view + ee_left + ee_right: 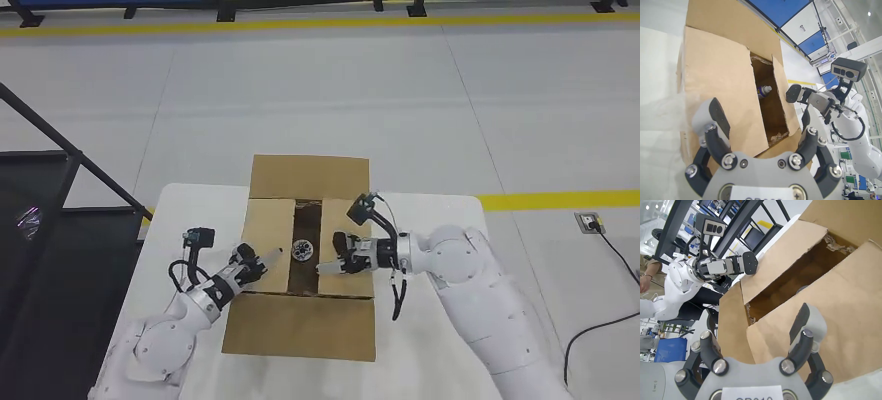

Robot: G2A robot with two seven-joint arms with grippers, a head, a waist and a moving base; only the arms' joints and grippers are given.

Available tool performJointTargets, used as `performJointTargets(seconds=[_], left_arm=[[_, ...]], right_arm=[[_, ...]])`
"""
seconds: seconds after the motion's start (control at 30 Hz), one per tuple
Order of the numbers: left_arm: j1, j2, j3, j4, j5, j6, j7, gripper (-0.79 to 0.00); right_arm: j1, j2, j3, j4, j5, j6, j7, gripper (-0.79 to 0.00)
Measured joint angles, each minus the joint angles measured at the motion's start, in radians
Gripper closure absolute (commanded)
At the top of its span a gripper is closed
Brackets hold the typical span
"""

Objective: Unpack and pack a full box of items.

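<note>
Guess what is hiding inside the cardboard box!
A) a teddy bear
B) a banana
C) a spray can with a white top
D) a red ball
C: through the gap in the top of the box, the left wrist view shows a purple spray can with a white top inside.

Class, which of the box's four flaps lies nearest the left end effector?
The left side flap, folded inward under the left end effector; the others lie farther off.
</note>
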Motion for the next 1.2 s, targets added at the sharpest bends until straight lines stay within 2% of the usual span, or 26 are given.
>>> performJointTargets(seconds=[0.37, 0.57, 0.67, 0.73, 0.8, 0.93, 1.03, 1.1, 1.2], left_arm=[[0.007, 0.003, -0.001, 0.004, 0.001, 0.002, 0.010, -0.785], [0.035, 0.008, -0.046, -0.066, -0.036, -0.011, 0.018, -0.785], [0.069, 0.016, -0.102, -0.122, -0.060, -0.029, -0.004, -0.785], [0.100, 0.024, -0.158, -0.155, -0.080, -0.046, -0.040, -0.785], [0.132, 0.032, -0.215, -0.175, -0.100, -0.069, -0.082, -0.785], [0.215, 0.052, -0.357, -0.183, -0.138, -0.138, -0.207, -0.785], [0.263, 0.063, -0.431, -0.163, -0.207, -0.177, -0.308, -0.785], [0.279, 0.069, -0.456, -0.152, -0.231, -0.193, -0.365, -0.785], [0.292, 0.078, -0.461, -0.138, -0.231, -0.226, -0.440, -0.785]], right_arm=[[0.030, -0.003, -0.077, 0.044, -0.046, 0.004, -0.039, -0.785], [0.029, 0.005, -0.081, 0.019, -0.060, -0.008, -0.058, -0.785], [0.011, 0.016, -0.050, -0.025, -0.097, -0.004, -0.122, -0.785], [-0.007, 0.022, -0.030, -0.061, -0.166, 0.064, -0.182, -0.785], [-0.009, 0.023, -0.028, -0.065, -0.185, 0.106, -0.192, -0.785], [-0.008, 0.022, -0.029, -0.062, -0.173, 0.068, -0.184, -0.785], [-0.008, 0.022, -0.029, -0.062, -0.173, 0.069, -0.184, -0.785], [-0.011, 0.022, -0.027, -0.063, -0.171, 0.071, -0.187, -0.785], [-0.022, 0.025, 0.003, -0.048, -0.162, 0.108, -0.271, -0.785]])
